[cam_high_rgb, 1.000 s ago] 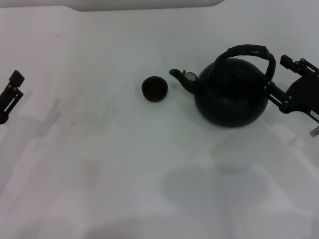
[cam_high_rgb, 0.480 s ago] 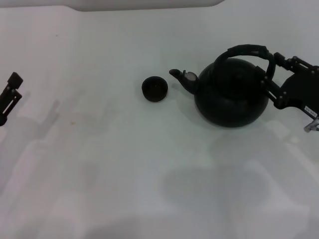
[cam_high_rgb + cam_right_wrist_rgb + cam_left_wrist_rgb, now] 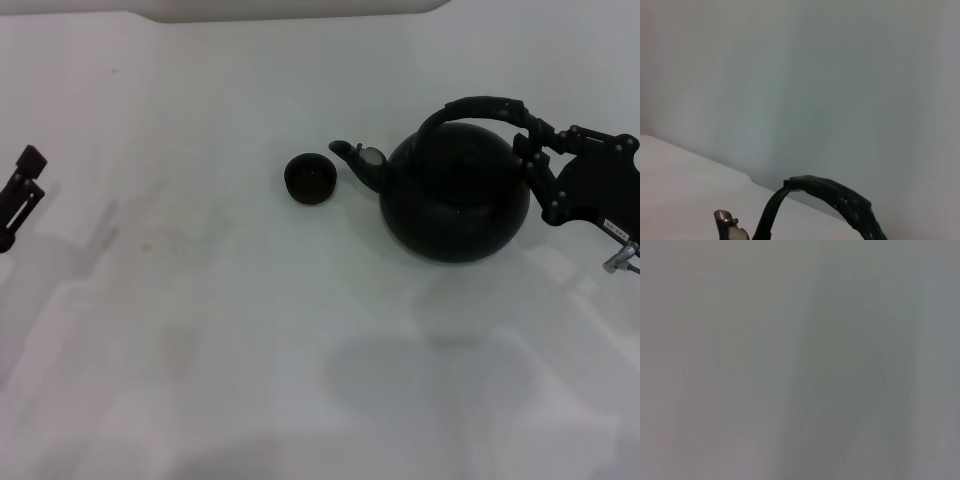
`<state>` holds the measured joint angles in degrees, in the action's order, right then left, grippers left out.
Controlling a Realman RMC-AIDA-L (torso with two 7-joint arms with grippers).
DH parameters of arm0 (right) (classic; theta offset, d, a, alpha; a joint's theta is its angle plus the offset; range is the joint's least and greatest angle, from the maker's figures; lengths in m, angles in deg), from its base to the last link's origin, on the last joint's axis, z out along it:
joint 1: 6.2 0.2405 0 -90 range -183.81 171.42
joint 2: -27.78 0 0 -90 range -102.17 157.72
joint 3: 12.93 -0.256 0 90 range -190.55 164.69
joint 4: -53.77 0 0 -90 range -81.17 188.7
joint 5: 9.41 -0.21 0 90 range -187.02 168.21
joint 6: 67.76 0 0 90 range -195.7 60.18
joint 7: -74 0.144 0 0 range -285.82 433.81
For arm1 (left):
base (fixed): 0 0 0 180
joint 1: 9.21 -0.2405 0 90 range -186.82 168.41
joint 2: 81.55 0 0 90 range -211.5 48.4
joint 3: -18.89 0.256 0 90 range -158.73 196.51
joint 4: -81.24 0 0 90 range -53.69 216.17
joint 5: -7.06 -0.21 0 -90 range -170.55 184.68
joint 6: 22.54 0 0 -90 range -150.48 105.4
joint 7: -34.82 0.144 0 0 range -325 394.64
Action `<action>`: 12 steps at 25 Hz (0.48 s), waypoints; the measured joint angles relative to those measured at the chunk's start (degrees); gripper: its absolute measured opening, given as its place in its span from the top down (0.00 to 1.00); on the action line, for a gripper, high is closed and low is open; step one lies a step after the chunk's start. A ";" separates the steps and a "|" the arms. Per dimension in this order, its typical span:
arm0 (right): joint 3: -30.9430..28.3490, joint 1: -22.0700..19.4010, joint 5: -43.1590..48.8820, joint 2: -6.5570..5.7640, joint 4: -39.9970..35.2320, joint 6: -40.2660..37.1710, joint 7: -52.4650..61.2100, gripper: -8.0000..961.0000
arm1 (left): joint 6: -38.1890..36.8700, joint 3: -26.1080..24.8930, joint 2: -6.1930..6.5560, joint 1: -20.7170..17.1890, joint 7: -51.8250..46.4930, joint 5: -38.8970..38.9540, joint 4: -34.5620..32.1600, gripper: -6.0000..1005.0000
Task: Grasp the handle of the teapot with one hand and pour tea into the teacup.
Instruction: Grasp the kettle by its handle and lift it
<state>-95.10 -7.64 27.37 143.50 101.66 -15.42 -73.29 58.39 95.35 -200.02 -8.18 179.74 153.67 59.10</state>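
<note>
The matte-black teapot (image 3: 455, 200) stands right of centre in the head view, its short spout (image 3: 350, 157) pointing left at the tiny black teacup (image 3: 310, 178) a small gap away. The thick black handle (image 3: 480, 105) arches over the pot. My right gripper (image 3: 531, 150) comes in from the right edge and is shut on the handle's right end. In the right wrist view only the handle (image 3: 840, 200) and the spout tip (image 3: 727, 222) show. My left gripper (image 3: 24, 180) is parked at the far left edge.
A pale white table (image 3: 200, 300) spreads under everything, with its far edge (image 3: 300, 12) at the top of the head view. The left wrist view shows only a blank grey surface.
My right gripper has moved in from the right and closed on the handle. The teapot has shifted a little left, so its spout is nearer the teacup. The left arm has not moved.
</note>
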 joint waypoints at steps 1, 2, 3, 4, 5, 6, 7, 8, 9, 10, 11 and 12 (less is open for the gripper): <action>0.00 0.01 0.01 -0.03 -0.01 0.01 -0.03 0.80 | 0.00 0.00 0.00 0.06 0.00 0.00 0.00 0.23; 0.00 0.02 0.01 -0.05 -0.03 0.02 -0.05 0.80 | -0.01 0.00 0.00 0.11 0.00 0.00 0.00 0.23; 0.00 0.02 0.01 -0.08 -0.05 0.04 -0.07 0.80 | -0.01 0.00 0.00 0.11 0.00 0.00 0.00 0.23; -0.02 0.03 0.01 -0.10 -0.07 0.05 -0.08 0.80 | -0.03 0.00 0.00 0.19 0.01 0.00 0.00 0.23; -0.08 0.03 0.02 -0.10 -0.10 0.05 -0.09 0.80 | -0.04 0.00 0.00 0.20 0.01 0.00 0.00 0.23; -0.12 0.04 0.02 -0.11 -0.12 0.05 -0.09 0.80 | -0.04 0.00 0.00 0.20 0.01 0.00 0.00 0.23; -0.15 0.04 0.03 -0.11 -0.14 0.06 -0.11 0.80 | -0.03 0.00 0.00 0.21 0.01 0.00 0.00 0.23; -0.15 0.04 0.03 -0.14 -0.15 0.07 -0.16 0.80 | -0.02 0.00 0.00 0.21 0.01 0.00 0.00 0.23; -0.15 0.04 0.03 -0.15 -0.20 0.09 -0.35 0.80 | -0.02 0.00 0.00 0.21 0.01 0.00 0.00 0.23; -0.17 0.04 0.03 -0.16 -0.23 0.10 -0.48 0.80 | 0.01 0.00 0.00 0.21 0.00 0.00 0.00 0.23; -0.33 0.00 0.04 -0.13 -0.28 0.12 -0.85 0.81 | 0.05 0.00 0.00 0.21 0.01 0.00 0.00 0.23; -0.45 -0.06 0.04 -0.07 -0.32 0.11 -1.13 0.81 | 0.12 0.00 0.00 0.18 0.01 0.00 0.00 0.23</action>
<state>-95.54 -7.70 27.42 143.44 101.34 -15.30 -74.42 58.51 95.35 -200.02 -8.01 179.75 153.67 59.09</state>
